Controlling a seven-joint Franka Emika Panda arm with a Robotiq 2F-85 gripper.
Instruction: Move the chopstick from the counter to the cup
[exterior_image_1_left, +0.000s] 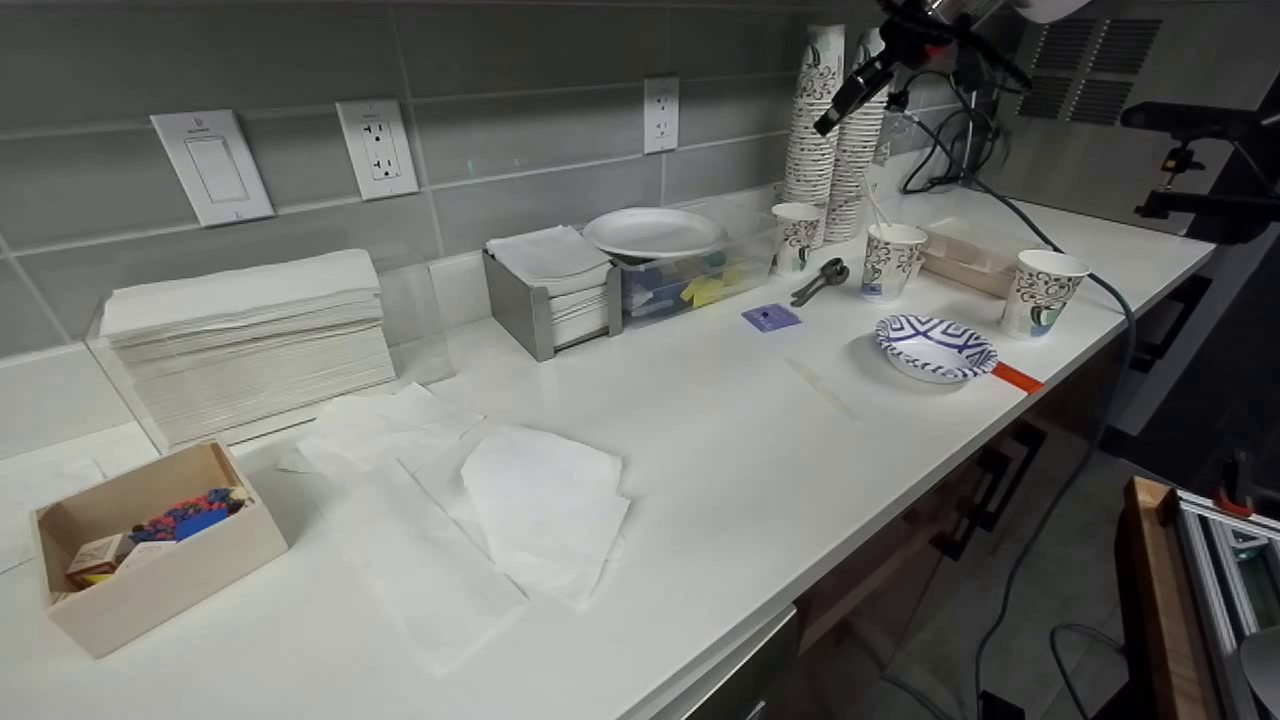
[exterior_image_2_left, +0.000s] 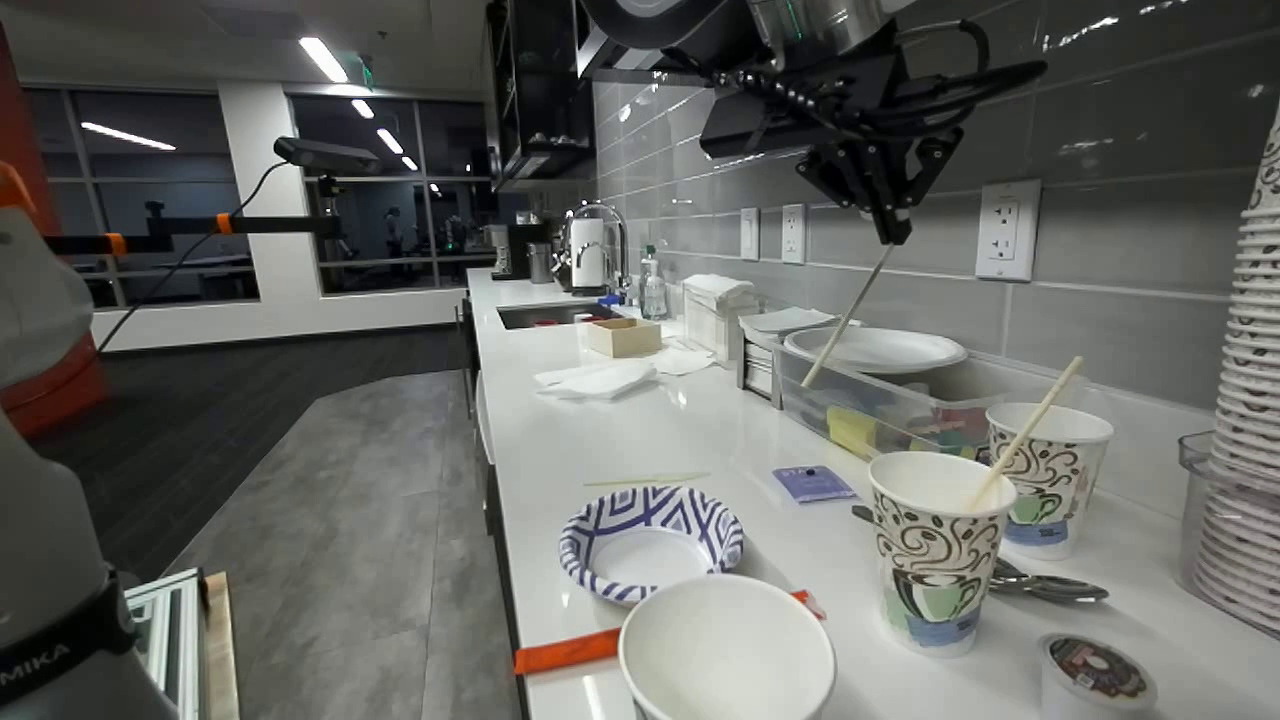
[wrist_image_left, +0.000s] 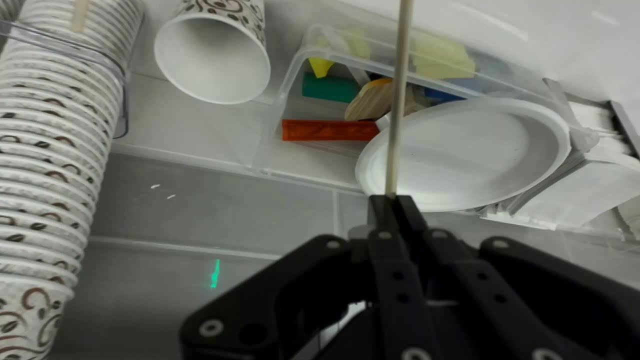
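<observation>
My gripper is shut on a chopstick, a slim pale wooden stick, and holds it by its end, tilted, in the air near the back wall. In the wrist view the chopstick runs up from between the fingertips. In an exterior view the gripper is high before the cup stacks; the held stick cannot be made out there. Another pale stick lies on the counter. A patterned paper cup has a stick leaning in it. Two more single cups stand behind and in front.
A clear bin with a white plate lies below the gripper. Tall cup stacks stand by the wall. A patterned bowl, spoons, a purple packet, napkins and a wooden box are on the counter.
</observation>
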